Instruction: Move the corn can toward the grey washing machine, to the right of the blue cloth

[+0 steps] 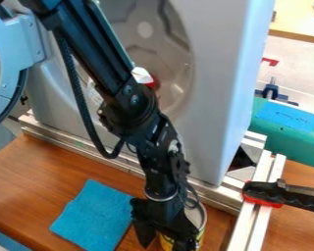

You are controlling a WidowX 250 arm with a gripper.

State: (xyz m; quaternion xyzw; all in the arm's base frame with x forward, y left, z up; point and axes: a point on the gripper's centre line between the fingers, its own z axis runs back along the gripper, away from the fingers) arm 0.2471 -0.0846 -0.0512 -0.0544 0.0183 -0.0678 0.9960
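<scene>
"Yellow-labelled can [201,235] on the wooden desk [28,171], right at the bottom edge of the view. Looks like tin, so I'd guess stiff sides, and slippery if you grab the curve off-centre. How would you take it?"

"Level across the sides, below the rim, if the fingers [143,232] can span it. Weight's anyone's guess, can't see what's in it. If it's full, I'd want a firm, centred grip. Not fragile imo, though a thin wall might dent."

"And the gripper [165,244]?"

"Hangs over the can's left part, fingers set wide with a gap between them. One overlaps the can in view, but no idea if it's actually touching."

"What's around it?"

"Blue cloth [94,215] lying flat to the left, soft stuff. Metal rails [88,148] run behind, with a big grey appliance shell [219,73] on the far side. Oh, and a black clamp [291,196] with a red pad over on the right."
</scene>
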